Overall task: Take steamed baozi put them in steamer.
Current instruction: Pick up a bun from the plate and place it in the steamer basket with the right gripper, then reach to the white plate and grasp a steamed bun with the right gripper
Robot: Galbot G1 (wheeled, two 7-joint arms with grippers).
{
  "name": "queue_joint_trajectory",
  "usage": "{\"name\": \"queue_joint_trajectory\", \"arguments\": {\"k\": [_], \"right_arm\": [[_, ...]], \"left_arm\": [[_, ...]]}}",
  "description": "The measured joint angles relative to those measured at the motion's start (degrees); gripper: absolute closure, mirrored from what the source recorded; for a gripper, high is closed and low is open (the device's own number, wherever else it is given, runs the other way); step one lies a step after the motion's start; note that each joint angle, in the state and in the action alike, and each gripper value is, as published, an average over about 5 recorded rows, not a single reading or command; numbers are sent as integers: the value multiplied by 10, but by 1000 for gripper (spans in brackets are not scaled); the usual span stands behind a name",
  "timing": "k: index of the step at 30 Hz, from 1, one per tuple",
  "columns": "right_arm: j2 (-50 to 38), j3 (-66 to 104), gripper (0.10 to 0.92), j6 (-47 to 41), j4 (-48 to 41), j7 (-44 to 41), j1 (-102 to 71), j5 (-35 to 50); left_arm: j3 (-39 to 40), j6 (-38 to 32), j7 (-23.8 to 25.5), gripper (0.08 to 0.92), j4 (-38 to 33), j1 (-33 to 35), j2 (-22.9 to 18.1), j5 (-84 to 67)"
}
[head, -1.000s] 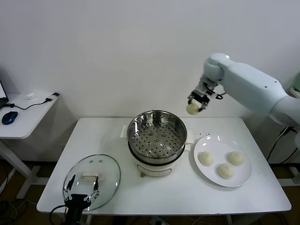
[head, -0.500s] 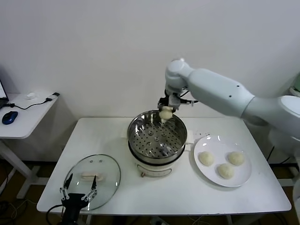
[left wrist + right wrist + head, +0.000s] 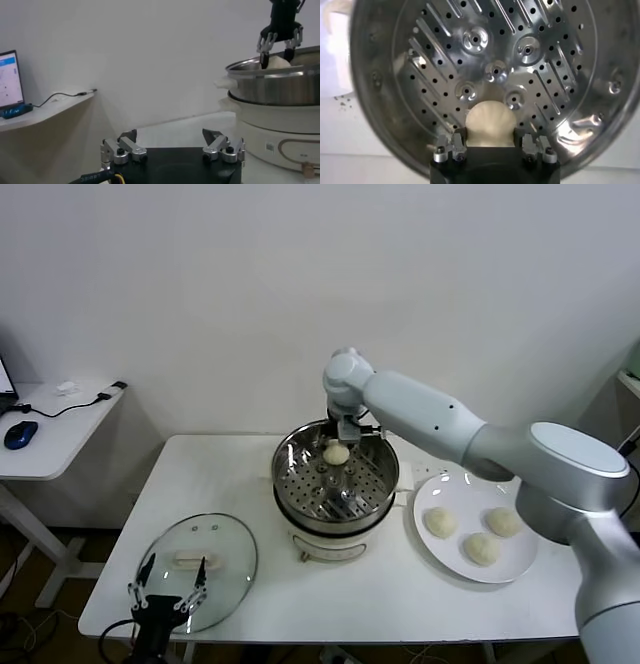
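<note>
My right gripper (image 3: 338,446) is shut on one steamed baozi (image 3: 336,453), a cream-white bun held inside the rim of the steamer (image 3: 292,484), just above its perforated tray. The right wrist view shows the baozi (image 3: 489,122) gripped between the fingers of the right gripper (image 3: 490,139), over the steamer tray (image 3: 540,75). Three more baozi (image 3: 438,521) (image 3: 481,548) (image 3: 503,521) lie on the white plate (image 3: 455,489) to the right. My left gripper (image 3: 168,589) waits open at the table's front left, its jaws wide apart, (image 3: 170,137) with nothing between them.
A round glass lid (image 3: 230,549) lies flat on the white table (image 3: 360,594), in front of the left gripper. A side desk (image 3: 50,444) with a blue mouse stands beyond the table's left edge. The wall rises close behind the steamer.
My right arm has swung left from above the plate to the steamer and lowered the baozi into the pot. The left gripper has barely moved.
</note>
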Motion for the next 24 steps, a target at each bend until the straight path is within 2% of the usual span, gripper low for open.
{"name": "queue_joint_trajectory", "arguments": {"k": [7,10,17,24], "right_arm": [[3,4,244,1,-7,1,-2,-3],[1,6,209,0,-5,-2,2,4],[-28,-2,203,-20,27,-18,35,64],[-110,-72,203,-130,87,-24,120,244]], "left_arm": [[0,3,0,177,-1,-3,1,2],[1,3,0,177,-2,-2,0,2],[3,3,-1,177,-5,1,-1,2],[8,7,-1,177,-11,0,0,4]]}}
